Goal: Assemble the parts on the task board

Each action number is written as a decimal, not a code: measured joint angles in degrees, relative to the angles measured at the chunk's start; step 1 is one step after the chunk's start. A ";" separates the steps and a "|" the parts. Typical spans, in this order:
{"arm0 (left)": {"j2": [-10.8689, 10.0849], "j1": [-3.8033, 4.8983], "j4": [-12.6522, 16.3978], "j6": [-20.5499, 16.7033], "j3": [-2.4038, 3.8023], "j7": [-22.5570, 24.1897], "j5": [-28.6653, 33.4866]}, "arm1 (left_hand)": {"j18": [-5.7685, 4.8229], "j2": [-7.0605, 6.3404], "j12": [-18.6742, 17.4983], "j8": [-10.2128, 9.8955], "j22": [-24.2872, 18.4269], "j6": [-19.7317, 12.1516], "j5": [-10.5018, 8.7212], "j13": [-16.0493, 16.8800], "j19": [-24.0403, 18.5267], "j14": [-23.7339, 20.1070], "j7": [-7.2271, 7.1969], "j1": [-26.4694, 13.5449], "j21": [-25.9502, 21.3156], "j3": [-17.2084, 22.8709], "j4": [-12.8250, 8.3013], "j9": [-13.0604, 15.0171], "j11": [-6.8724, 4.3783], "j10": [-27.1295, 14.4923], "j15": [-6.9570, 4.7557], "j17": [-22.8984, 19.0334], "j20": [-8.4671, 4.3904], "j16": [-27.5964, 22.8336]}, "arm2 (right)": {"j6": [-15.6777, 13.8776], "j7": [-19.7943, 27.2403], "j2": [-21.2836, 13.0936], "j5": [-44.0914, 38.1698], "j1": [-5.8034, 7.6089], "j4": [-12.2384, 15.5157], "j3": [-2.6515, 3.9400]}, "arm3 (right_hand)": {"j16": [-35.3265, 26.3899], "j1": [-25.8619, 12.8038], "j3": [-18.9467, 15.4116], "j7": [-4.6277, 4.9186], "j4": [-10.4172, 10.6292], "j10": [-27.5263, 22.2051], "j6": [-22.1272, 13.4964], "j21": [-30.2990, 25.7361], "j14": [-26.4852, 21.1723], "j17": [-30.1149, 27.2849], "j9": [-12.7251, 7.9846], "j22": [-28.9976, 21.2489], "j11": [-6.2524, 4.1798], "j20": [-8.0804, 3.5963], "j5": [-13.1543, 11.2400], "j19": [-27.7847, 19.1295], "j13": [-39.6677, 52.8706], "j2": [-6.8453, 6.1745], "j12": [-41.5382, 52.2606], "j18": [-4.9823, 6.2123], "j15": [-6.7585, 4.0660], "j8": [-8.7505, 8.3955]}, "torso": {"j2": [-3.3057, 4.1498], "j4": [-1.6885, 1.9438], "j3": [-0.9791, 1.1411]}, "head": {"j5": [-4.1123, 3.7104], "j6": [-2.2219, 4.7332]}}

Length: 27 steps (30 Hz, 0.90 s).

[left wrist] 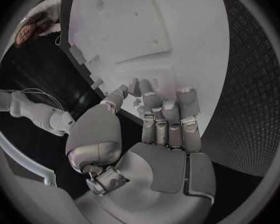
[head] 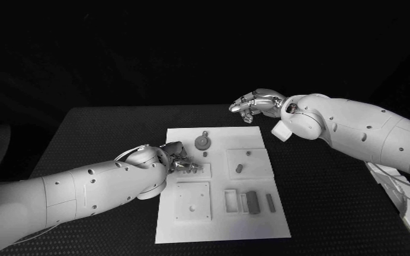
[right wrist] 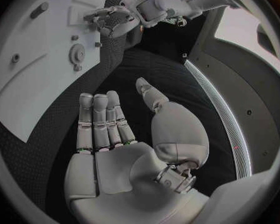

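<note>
We are looking at the white task board (head: 220, 226) lying in the middle of the black table (head: 94, 125), with small grey parts (head: 252, 201) sitting near its far end. Our left hand (head: 171, 156) is reaching over the board's left side; we cannot tell if it is holding anything. Farther away, our right hand (head: 255, 103) is hanging above the board's far corner, fingers apart, holding nothing.
</note>
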 measured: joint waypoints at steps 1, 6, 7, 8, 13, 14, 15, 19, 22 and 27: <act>0.04 0.03 -0.06 0.21 0.04 -0.04 0.13 | 0.00 0.00 0.00 -0.09 0.00 -0.01 0.00 0.05 -0.01 -0.05 0.00 0.00 0.00 0.00 0.00 0.00 0.00 0.00 0.04 0.00 -0.01 0.00 | 0.00 0.00 0.00 0.00 0.00 0.00 0.00 | 0.06 0.00 0.00 0.00 0.00 0.00 0.00 0.00 0.00 0.00 0.00 0.00 0.00 0.00 0.00 0.00 0.00 0.00 0.00 0.00 0.00 0.00 | 0.00 0.00 0.00 | 0.01 0.00; 0.34 0.08 -0.33 0.98 0.20 -0.19 0.50 | 0.00 0.56 0.00 -0.10 0.00 -0.01 0.00 0.13 -0.01 -0.05 0.00 -0.14 0.00 -0.31 -0.31 -0.01 0.14 -0.14 0.04 0.00 -0.01 0.00 | 0.00 -0.01 0.01 0.00 0.00 -0.01 0.00 | 0.21 0.00 0.00 -0.01 0.00 0.00 0.00 0.00 0.00 0.00 0.00 0.00 0.00 0.00 0.00 0.00 0.00 0.00 0.00 0.00 0.00 0.00 | 0.01 -0.04 0.00 | 0.02 -0.08; 0.39 0.08 -0.38 1.07 0.23 -0.22 0.55 | 0.00 0.94 0.00 -0.10 0.00 -0.01 0.00 0.13 -0.01 -0.05 0.00 -0.13 0.00 -0.47 -0.47 -0.02 0.20 -0.20 0.04 0.00 -0.01 0.00 | 0.00 -0.01 0.01 -0.01 0.00 -0.01 0.00 | 0.21 0.00 0.00 -0.01 0.00 0.00 0.00 0.00 0.00 0.00 0.00 0.00 0.00 0.00 0.00 0.00 0.00 0.00 0.00 0.00 0.00 0.00 | 0.01 -0.05 0.00 | 0.01 -0.10; 0.41 0.08 -0.41 1.19 0.29 -0.28 0.61 | 0.00 1.07 0.00 -0.10 0.00 -0.01 0.00 0.13 -0.01 -0.05 0.00 -0.05 0.00 -0.52 -0.52 -0.12 0.20 -0.20 0.04 0.00 -0.01 0.00 | 0.00 -0.01 0.01 -0.01 0.00 -0.01 0.00 | 0.21 0.00 0.00 -0.01 0.00 0.00 0.00 0.00 0.01 0.00 0.00 0.00 0.00 0.00 0.00 0.00 -0.04 0.00 0.07 0.00 0.00 0.00 | 0.01 -0.06 0.00 | 0.00 -0.10; 0.43 -0.03 -0.63 1.71 1.05 -0.54 0.76 | -0.02 1.40 0.00 -0.69 0.00 -0.30 0.23 0.19 -0.01 -0.15 0.23 0.28 0.00 -1.01 -1.02 -0.76 0.20 -0.20 0.14 0.04 0.00 0.00 | 0.00 -0.02 0.00 -0.02 0.00 -0.01 0.00 | 0.21 0.00 0.00 -0.03 0.00 0.00 0.01 0.00 0.01 -0.05 0.00 0.00 0.00 0.00 0.00 0.00 -0.05 0.00 0.23 0.00 0.01 0.00 | 0.01 -0.04 0.00 | -0.05 -0.12; 0.42 -0.03 -0.67 1.78 1.15 -0.60 0.76 | -0.02 1.58 0.00 -0.80 0.00 -0.36 0.23 0.19 -0.01 -0.17 0.26 0.11 0.00 -1.16 -1.17 -0.71 0.20 -0.20 0.15 0.05 0.00 0.00 | 0.00 -0.03 0.00 -0.02 0.00 -0.01 0.00 | 0.21 0.00 0.00 -0.05 0.00 0.00 0.03 0.00 0.01 -0.05 0.00 0.00 0.00 0.00 0.00 0.00 -0.05 0.00 0.23 0.00 0.01 0.00 | 0.01 -0.04 0.01 | -0.05 -0.12; 0.41 -0.05 -0.69 1.86 1.28 -0.68 0.76 | -0.03 1.92 0.00 -0.88 0.00 -0.43 0.23 0.21 -0.01 -0.17 0.23 0.26 0.00 -1.30 -1.31 -0.57 0.20 -0.20 0.16 0.05 0.01 0.00 | 0.00 -0.03 0.00 -0.02 0.00 -0.01 0.00 | 0.21 0.00 0.00 -0.09 0.00 0.00 0.07 0.00 0.01 -0.05 0.01 0.00 0.00 0.00 0.00 0.00 -0.05 0.00 0.23 0.00 0.01 0.00 | 0.01 -0.03 0.02 | -0.05 -0.12; 0.44 -0.10 -0.72 2.06 1.88 -0.88 0.77 | -0.01 2.27 0.00 -0.98 0.00 -0.46 0.23 0.25 -0.21 -0.18 0.25 0.62 0.00 -1.88 -1.89 -0.48 0.20 -0.20 0.16 0.05 0.21 0.00 | 0.00 -0.04 0.01 -0.02 0.00 -0.01 0.00 | 0.21 0.00 0.00 -0.11 0.00 0.00 0.07 0.00 0.02 -0.05 0.01 0.00 0.00 0.00 0.00 0.00 -0.05 0.00 0.23 0.00 0.02 0.00 | 0.01 0.00 0.03 | -0.07 -0.12; 0.57 -0.09 -0.71 2.24 2.19 -1.00 0.77 | -0.01 2.50 0.00 -0.98 0.04 -0.47 0.23 0.25 -0.21 -0.18 0.25 0.84 0.00 -2.19 -2.20 -0.48 0.20 -0.20 0.16 0.05 0.21 0.00 | 0.00 -0.04 0.08 -0.03 0.00 -0.06 0.00 | 0.21 0.00 0.00 -0.09 0.00 0.00 0.09 0.00 0.09 -0.05 0.01 0.00 0.00 0.00 0.00 0.00 -0.05 0.00 0.23 0.00 0.09 0.00 | 0.01 0.01 0.02 | -0.08 -0.12; 0.63 -0.03 -0.69 2.62 2.47 -1.19 0.77 | 0.00 2.50 0.00 -0.98 0.04 -0.48 0.23 0.24 -0.20 -0.18 0.25 0.84 0.00 -2.09 -2.42 -0.52 0.20 -0.20 0.17 0.05 0.21 0.00 | 0.00 -0.05 0.14 -0.03 0.00 -0.12 0.00 | 0.21 0.00 0.00 0.02 0.00 0.00 0.21 0.00 0.10 -0.05 0.01 -0.01 0.00 0.00 0.00 0.00 -0.05 0.00 0.23 0.00 0.10 0.00 | 0.01 0.00 0.00 | -0.07 -0.04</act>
